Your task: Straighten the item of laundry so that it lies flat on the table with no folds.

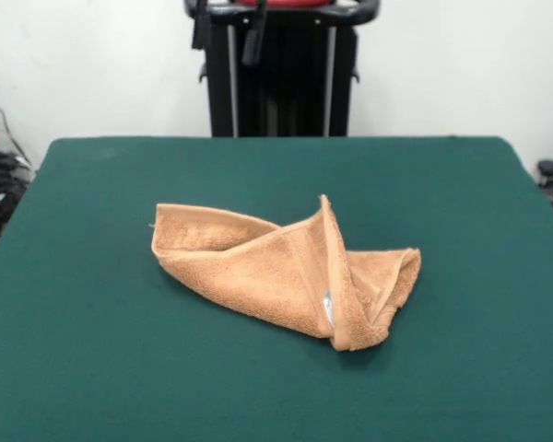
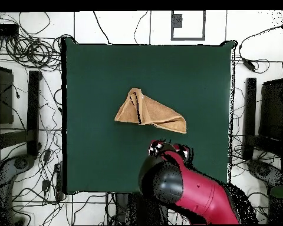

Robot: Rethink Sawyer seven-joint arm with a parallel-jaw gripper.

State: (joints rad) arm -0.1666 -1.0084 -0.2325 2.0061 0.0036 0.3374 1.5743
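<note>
The orange-tan towel (image 1: 276, 272) lies crumpled near the middle of the green table (image 1: 92, 368). It is folded over itself into a rough triangle, with one corner raised in a ridge and a small white tag (image 1: 328, 308) showing near its front fold. In the overhead view the towel (image 2: 148, 110) is a wedge with its point toward the right, on the table (image 2: 91, 70). The red arm (image 2: 191, 191) is drawn back over the table's edge on the robot's side. My gripper (image 2: 167, 148) is at the arm's end, apart from the towel. The gripper stands open, pointing nearly straight down.
The black pedestal (image 1: 281, 83) stands behind the table's far edge. Several cables (image 2: 26, 53) lie on the floor around the table, and dark equipment (image 2: 267, 118) stands beside it. The towel covers only a small part of the cloth.
</note>
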